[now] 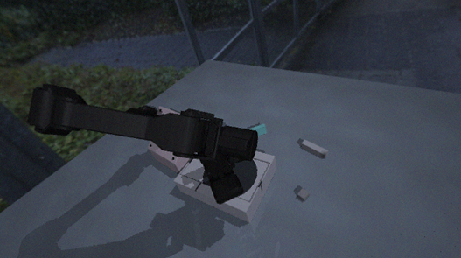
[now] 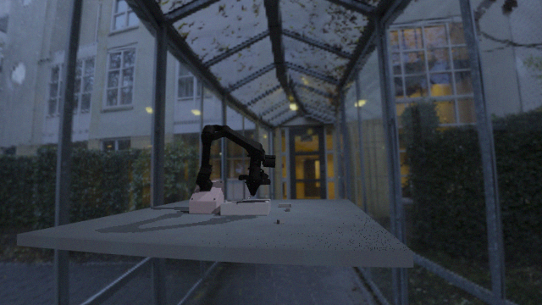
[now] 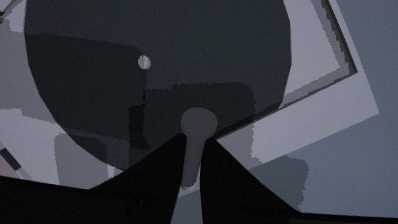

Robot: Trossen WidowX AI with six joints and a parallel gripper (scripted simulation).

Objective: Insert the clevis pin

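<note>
The wide dark disc lies in the pale rimmed tray. The disc's small hole shows as a light spot, up and left of the pin's head in the wrist view. My gripper is shut on the steel pin, above the disc and the tray's rim side. The pin's round head points toward the wrist camera's view centre and its shank runs down between the fingertips. The tray's pin hole cannot be told apart beneath the disc. The arm hides the pin in the top view.
A teal block lies behind the tray. A pale bar and a small block lie on the table to its right. The pinkish robot base stands close beside the tray. Arm shadows cross the disc.
</note>
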